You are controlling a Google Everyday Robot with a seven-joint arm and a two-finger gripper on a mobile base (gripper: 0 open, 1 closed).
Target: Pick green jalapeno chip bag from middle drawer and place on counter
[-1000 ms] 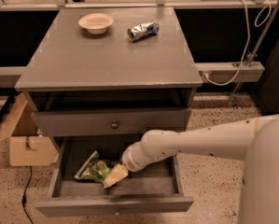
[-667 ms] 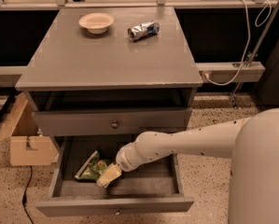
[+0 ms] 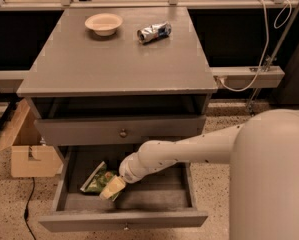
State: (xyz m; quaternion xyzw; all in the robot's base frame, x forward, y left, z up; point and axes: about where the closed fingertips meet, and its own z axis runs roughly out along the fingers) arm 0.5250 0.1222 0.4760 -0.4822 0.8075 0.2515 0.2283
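Observation:
The green jalapeno chip bag (image 3: 96, 180) lies on the dark floor of the open middle drawer (image 3: 159, 190), toward its left side. My gripper (image 3: 112, 188) reaches down into the drawer from the right on a white arm; its pale tip lies over the bag's right edge. The counter (image 3: 114, 59) is the grey cabinet top above.
A cream bowl (image 3: 103, 23) and a silver-and-blue can sit at the back of the counter. A closed drawer front with a round knob (image 3: 123, 133) is above the open drawer. A cardboard box (image 3: 26, 149) stands on the floor at left.
My gripper has moved left and slightly down in the drawer, closer onto the green bag. The bag has stayed in place.

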